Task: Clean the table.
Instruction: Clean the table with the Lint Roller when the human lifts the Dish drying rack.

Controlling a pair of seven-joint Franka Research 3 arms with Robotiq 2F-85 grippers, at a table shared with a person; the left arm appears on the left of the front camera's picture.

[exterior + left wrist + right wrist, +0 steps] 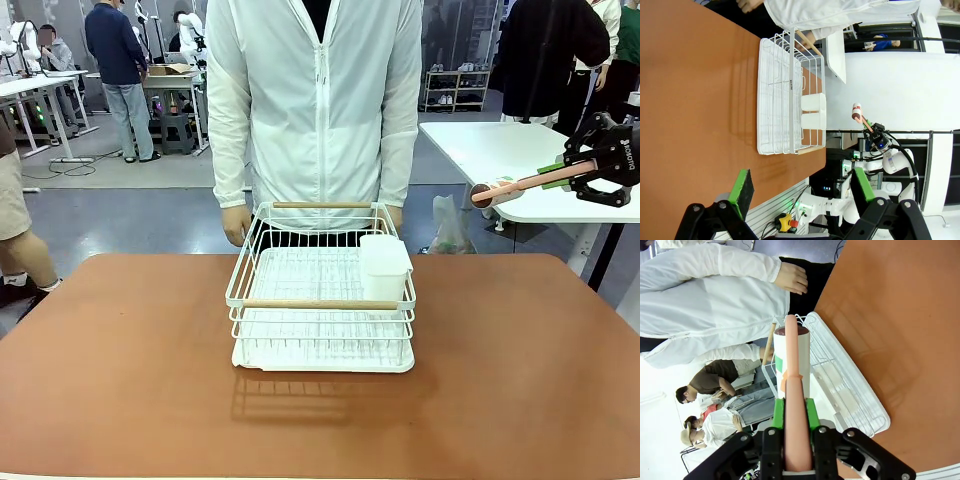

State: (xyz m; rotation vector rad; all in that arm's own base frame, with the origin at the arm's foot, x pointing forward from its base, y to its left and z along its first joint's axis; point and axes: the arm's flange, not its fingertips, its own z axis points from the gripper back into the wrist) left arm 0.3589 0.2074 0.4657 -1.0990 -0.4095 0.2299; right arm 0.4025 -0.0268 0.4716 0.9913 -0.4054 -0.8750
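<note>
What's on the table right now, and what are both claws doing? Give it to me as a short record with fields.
table: reddish-brown top, rack standing on it
dish rack: white wire, middle of the table, toward the far edge
white container: upright in the rack, on the robot's right side
right claw: shut on pink-handled roller, raised in the air at the right
left claw: open, holding nothing
person: standing at the far side, behind the rack
</note>
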